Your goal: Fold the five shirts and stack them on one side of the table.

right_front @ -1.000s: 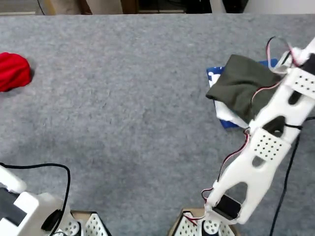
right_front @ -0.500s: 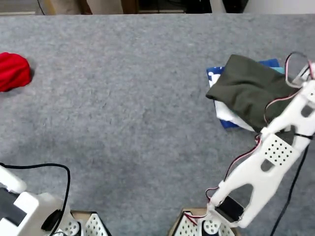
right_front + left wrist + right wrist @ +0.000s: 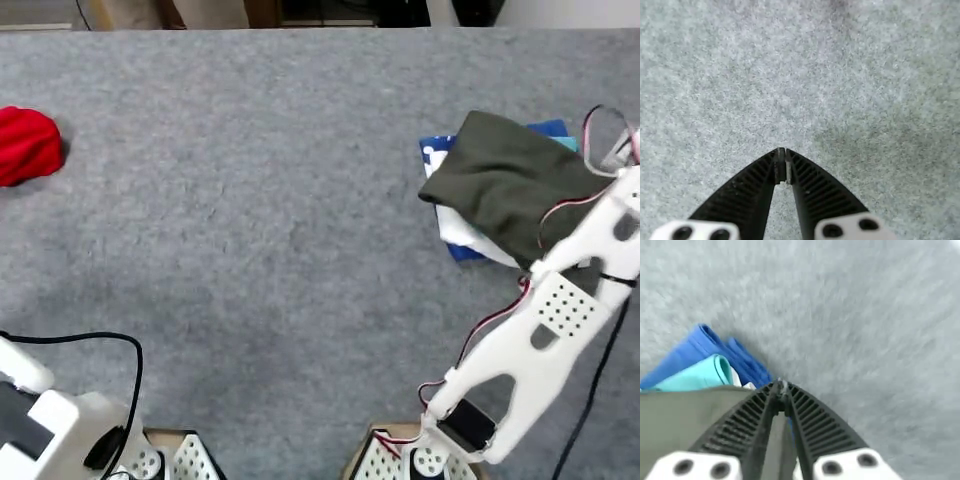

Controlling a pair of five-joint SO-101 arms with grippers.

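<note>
— Two grippers nearest the bases: state of each?
— Left gripper (image 3: 781, 166): black ribbed tips pressed together, nothing between them, poised over bare grey table (image 3: 850, 75). Right gripper (image 3: 781, 389): tips likewise together, nothing visibly clamped, poised at the edge of the folded stack.
— Right arm (image 3: 545, 320) in the high view?
— Stretched from its base at the near edge toward the right side, crossing the near right corner of the stack.
— Stack, top to bottom?
— Olive shirt (image 3: 500, 180) uppermost, folded, lying slightly askew. Beneath it, white shirt (image 3: 458, 232) peeking out at the near left side. Blue shirt (image 3: 436, 150) showing at the left edge and far corner. Teal shirt (image 3: 697, 375) tucked against the blue folds, just beside the right gripper's tips in the right wrist view. Order of the lower layers: cannot tell.
— Farther off?
— Red shirt (image 3: 25, 145), unfolded and bunched in a lump, at the table's left edge, well apart from the stack.
</note>
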